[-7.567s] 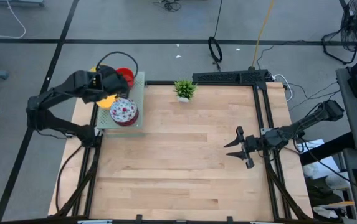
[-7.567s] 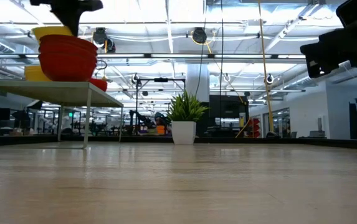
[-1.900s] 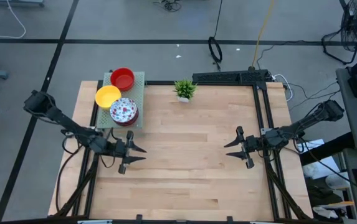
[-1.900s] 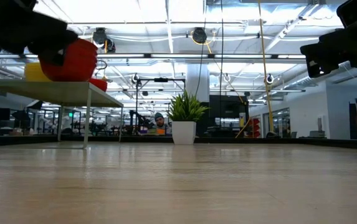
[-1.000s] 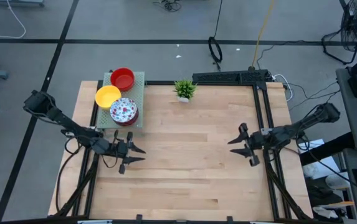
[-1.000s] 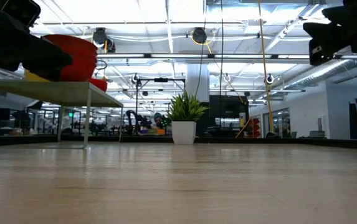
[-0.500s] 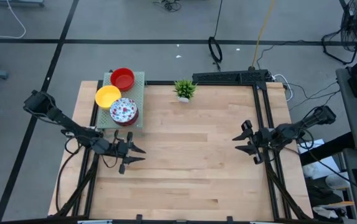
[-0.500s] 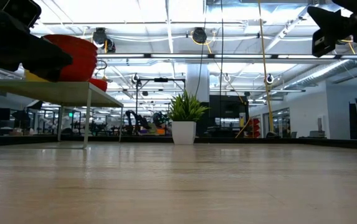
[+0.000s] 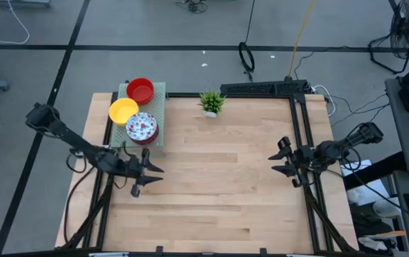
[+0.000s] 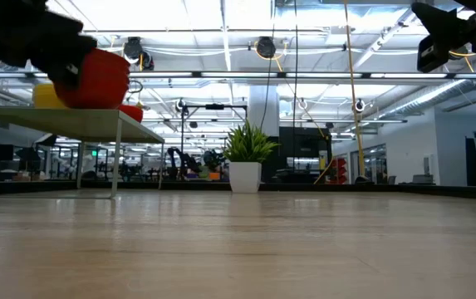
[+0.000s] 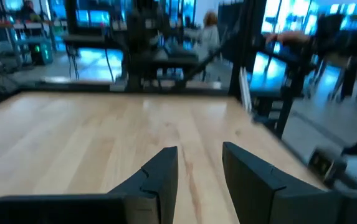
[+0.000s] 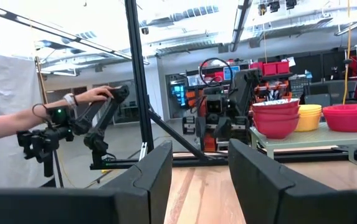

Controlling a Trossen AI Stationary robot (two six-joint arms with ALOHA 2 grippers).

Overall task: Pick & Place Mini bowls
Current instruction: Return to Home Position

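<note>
- The light wooden counter [image 9: 218, 207] begins at the near edge with planks whose seams run left to right. A black frame [image 9: 261, 88] borders its left, right and far sides.
- The left arm [image 9: 76, 146] reaches in over the left edge. The left jaws hang above the boards just inside that edge, near the front of the shelf but apart from it. Their fingers [image 11: 159, 180] are spread, wood shows in the gap, and they hold nothing.
- The right arm [image 9: 340, 148] comes in over the right edge at about the same depth. The right jaws are also parted around nothing, and they point across the counter toward the left arm.
- A wide stretch of wood separates the two arms.
- At the far-left corner a small raised shelf [image 9: 159, 96] on thin legs carries all the mini bowls.
- The floral bowls [image 9: 142, 127] sit nearest, and the right wrist view shows them as a stack.
- The yellow bowls [image 9: 123, 111] sit just behind them, toward the outer side.
- The red bowl [image 9: 140, 91] sits farthest back, and all three groups are close together.
- A small potted plant [image 9: 211, 102] stands at the far edge, to the right of the shelf and well apart from both arms.
- Beyond the counter is grey floor with dark tape lines, a cable coil [image 9: 246, 56] and a fan [image 9: 406, 28] at the far right.
- The low view looks into a bright hall with ceiling lights.
- In the right wrist view, a person's hand [image 12: 97, 94] rests on another dark arm past the counter's left side.
</note>
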